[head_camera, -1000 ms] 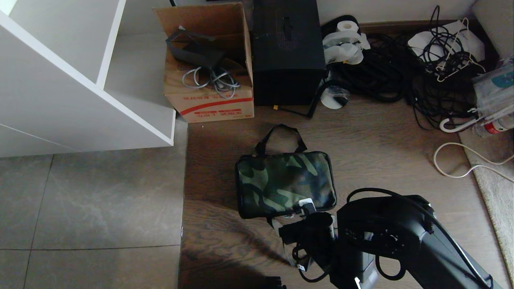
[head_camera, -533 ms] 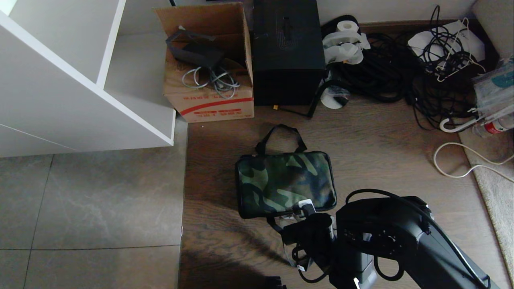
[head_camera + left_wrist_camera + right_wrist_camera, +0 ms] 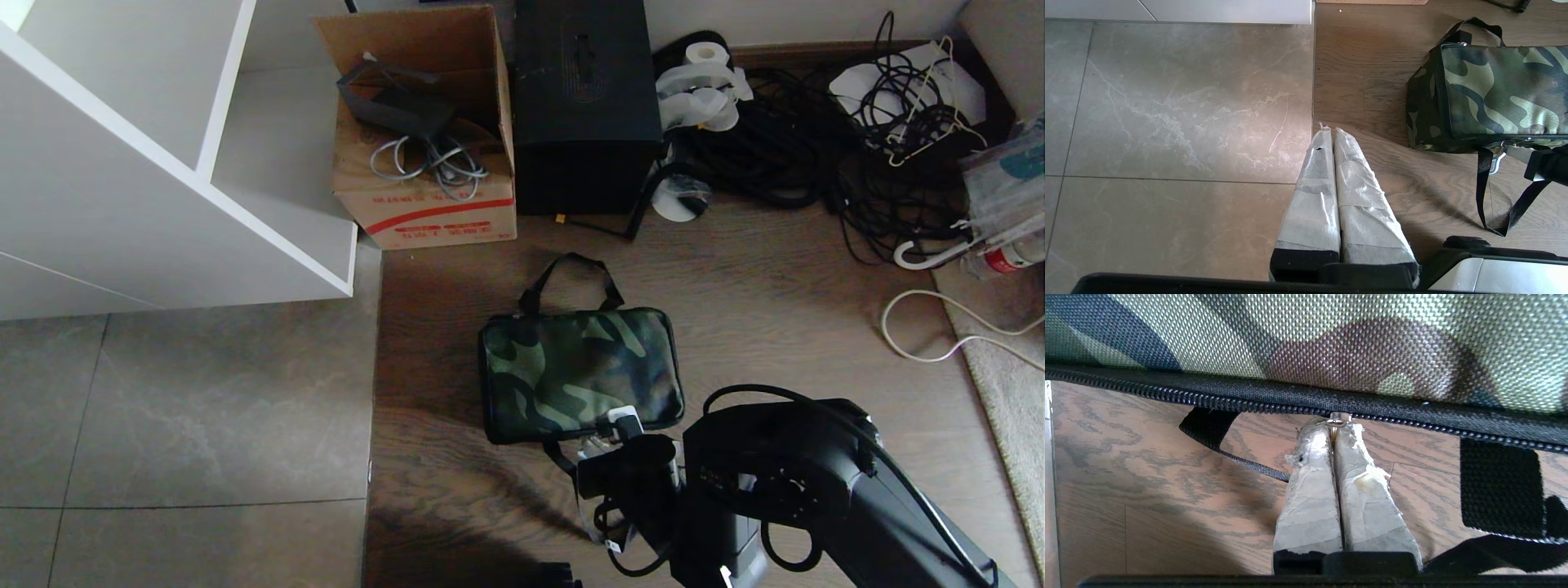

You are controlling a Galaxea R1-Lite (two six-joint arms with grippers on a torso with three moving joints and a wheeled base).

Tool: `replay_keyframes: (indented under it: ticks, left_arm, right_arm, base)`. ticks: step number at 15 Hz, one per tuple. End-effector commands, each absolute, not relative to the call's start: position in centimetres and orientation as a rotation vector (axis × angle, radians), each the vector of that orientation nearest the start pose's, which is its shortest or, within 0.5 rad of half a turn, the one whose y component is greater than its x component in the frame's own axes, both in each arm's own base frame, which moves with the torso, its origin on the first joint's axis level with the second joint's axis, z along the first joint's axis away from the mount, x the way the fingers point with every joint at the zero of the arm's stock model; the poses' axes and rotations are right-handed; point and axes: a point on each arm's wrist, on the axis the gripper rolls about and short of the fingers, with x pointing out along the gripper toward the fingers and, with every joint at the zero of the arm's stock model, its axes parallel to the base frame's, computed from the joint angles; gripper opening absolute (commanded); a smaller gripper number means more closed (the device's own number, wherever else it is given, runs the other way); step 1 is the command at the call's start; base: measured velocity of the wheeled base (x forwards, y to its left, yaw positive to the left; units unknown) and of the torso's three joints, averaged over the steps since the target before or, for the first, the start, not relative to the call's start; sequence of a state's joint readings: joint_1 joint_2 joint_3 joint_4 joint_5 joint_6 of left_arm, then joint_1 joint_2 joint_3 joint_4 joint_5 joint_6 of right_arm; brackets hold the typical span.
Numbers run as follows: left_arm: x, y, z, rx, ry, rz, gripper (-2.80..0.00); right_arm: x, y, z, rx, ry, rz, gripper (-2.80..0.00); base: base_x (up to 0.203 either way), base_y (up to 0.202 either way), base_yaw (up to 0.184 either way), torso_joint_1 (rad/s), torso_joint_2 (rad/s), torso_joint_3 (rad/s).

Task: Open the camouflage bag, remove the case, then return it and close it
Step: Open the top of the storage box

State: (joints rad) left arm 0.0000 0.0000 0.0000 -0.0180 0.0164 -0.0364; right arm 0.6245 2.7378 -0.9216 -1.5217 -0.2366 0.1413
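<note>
Camouflage bag (image 3: 580,371), zipped, flat on wooden floor (image 3: 759,286).
Right tool (image 3: 1336,425) clamped on metal zip pull (image 3: 1336,422) at near edge; left tool (image 3: 1329,132) together, over the floor.

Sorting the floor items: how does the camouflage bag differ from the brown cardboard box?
The camouflage bag is soft fabric lying flat and zipped shut; the cardboard box is stiff, stands upright and is open, with cables inside. The bag has black strap handles; the box has red print. Both rest on the floor.

Right claw (image 3: 1336,428) pinched closed, seemingly gripping metal; left claw (image 3: 1329,134) closed, idle.
</note>
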Motion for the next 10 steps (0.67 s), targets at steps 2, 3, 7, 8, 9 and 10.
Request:
replay_keyframes:
  ticks: [2,3,7,8,9,10]
  left_arm:
    - [-2.2,0.0,7.5,-0.037,-0.010,0.017,-2.80]
    - [-2.2,0.0,7.5,-0.037,-0.010,0.017,-2.80]
    - [-2.2,0.0,7.5,-0.037,-0.010,0.017,-2.80]
    - [-2.2,0.0,7.5,-0.037,-0.010,0.017,-2.80]
    - [-2.2,0.0,7.5,-0.037,-0.010,0.017,-2.80]
    - [-2.2,0.0,7.5,-0.037,-0.010,0.017,-2.80]
  right_arm:
    - [32.4,22.7,-9.0,0.010,0.305,0.364,-2.80]
    - [32.1,22.4,-8.7,0.006,0.313,0.363,-2.80]
    - [31.2,21.4,-8.4,-0.009,0.349,0.349,-2.80]
    - [31.1,21.0,-8.3,-0.011,0.358,0.341,-2.80]
    - [31.1,20.6,-8.3,-0.014,0.364,0.335,-2.80]
    - [31.2,20.3,-7.9,-0.013,0.361,0.326,-2.80]
  base:
    - [0.000,0.000,0.000,0.000,0.00,0.000]
    - [0.000,0.000,0.000,0.000,0.00,0.000]
    - [0.000,0.000,0.000,0.000,0.00,0.000]
    - [0.000,0.000,0.000,0.000,0.00,0.000]
    - [0.000,0.000,0.000,0.000,0.00,0.000]
    - [0.000,0.000,0.000,0.000,0.00,0.000]
